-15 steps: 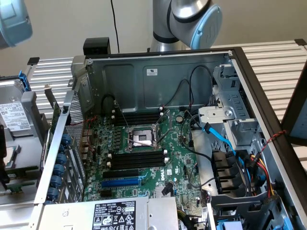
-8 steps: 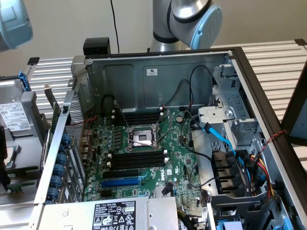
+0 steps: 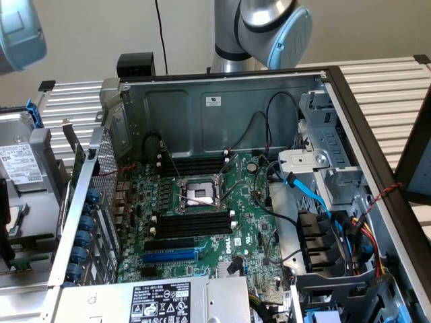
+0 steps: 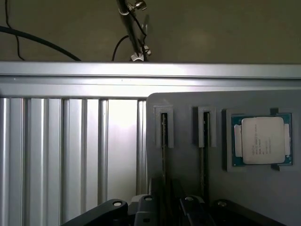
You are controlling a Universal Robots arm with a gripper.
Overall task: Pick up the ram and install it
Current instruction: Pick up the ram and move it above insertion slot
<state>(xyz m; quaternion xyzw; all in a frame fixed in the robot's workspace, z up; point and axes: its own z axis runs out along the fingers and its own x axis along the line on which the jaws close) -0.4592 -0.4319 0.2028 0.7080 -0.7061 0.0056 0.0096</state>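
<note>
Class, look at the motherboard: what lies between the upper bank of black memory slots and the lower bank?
The CPU socket, with its metal frame, lies between the upper bank and the lower bank; the exterior view shows it.

Arm (image 3: pixel 266 30) standing behind the computer case (image 3: pixel 182 114), jaws nearly closed around a RAM stick.

In the exterior view a thick grey joint with a pale blue end cap (image 3: pixel 294 37) rises just behind the case's far wall, near its middle, with the silver column under it dropping out of sight behind that wall. A second blue-capped joint (image 3: pixel 19 33) hangs high up, well off the case toward the exterior view's left, beyond its slotted side. In the wrist view the gripper (image 4: pixel 167 209) points away from the camera, its dark fingers (image 4: pixel 114 208) drawn close together on the left RAM stick.
</note>
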